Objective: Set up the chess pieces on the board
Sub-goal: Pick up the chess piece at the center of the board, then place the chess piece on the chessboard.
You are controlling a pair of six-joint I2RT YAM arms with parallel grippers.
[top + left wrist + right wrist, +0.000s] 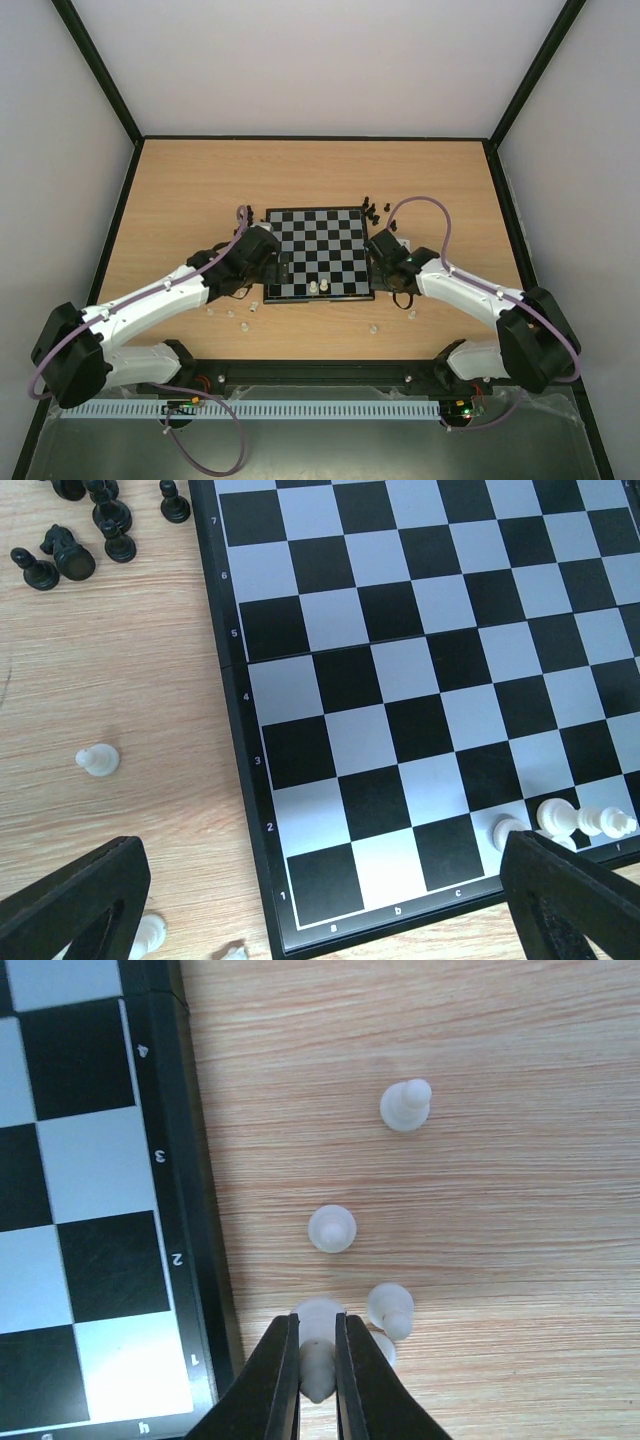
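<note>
The board (318,250) lies mid-table, with two white chess pieces (556,817) on its near row. In the right wrist view my right gripper (318,1360) is shut on a white chess piece (321,1318) that rests on the wood just off the board's near right corner (205,1360). Three more white pieces (331,1228) stand close around it. My left gripper (320,885) hangs wide open over the board's near left corner, holding nothing. In the top view it (275,276) sits at the board's left edge, and the right gripper (396,288) at the right edge.
Black pieces cluster on the wood past the board's far left corner (70,555) and far right corner (372,210). Loose white pieces lie left of the board (98,761) and in front of it (373,327). Black-framed walls enclose the table.
</note>
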